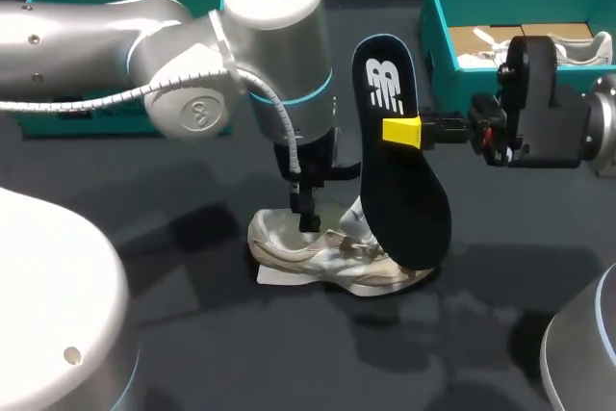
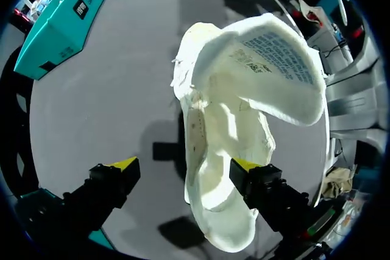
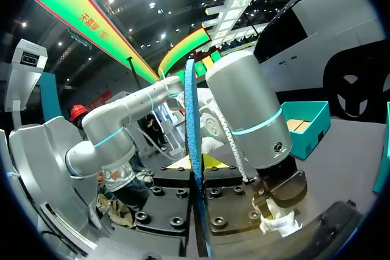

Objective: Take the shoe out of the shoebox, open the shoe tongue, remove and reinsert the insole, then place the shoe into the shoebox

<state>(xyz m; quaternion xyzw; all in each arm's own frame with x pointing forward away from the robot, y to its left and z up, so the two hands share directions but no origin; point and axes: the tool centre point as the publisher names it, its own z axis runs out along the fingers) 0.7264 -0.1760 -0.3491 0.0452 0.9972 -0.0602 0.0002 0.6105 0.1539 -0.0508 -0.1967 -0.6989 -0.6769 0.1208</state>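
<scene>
Head: looks down from high behind, shoe [image 1: 337, 259] mid-frame. Left wrist: close over that same shoe. Right wrist: faces level along the insole [image 3: 194, 150] toward the left arm [image 3: 250, 114].

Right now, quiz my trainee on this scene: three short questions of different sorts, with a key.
1. True or false: the insole lies flat inside the shoe.
2. Multiple choice: the shoe is A) on the table, under the left gripper; B) hanging in the air; C) stacked on top of the insole.
3. Fill in: the insole is clamped by the ___ gripper.

Key:
1. False. The right gripper holds it upright.
2. A.
3. Right.
</scene>
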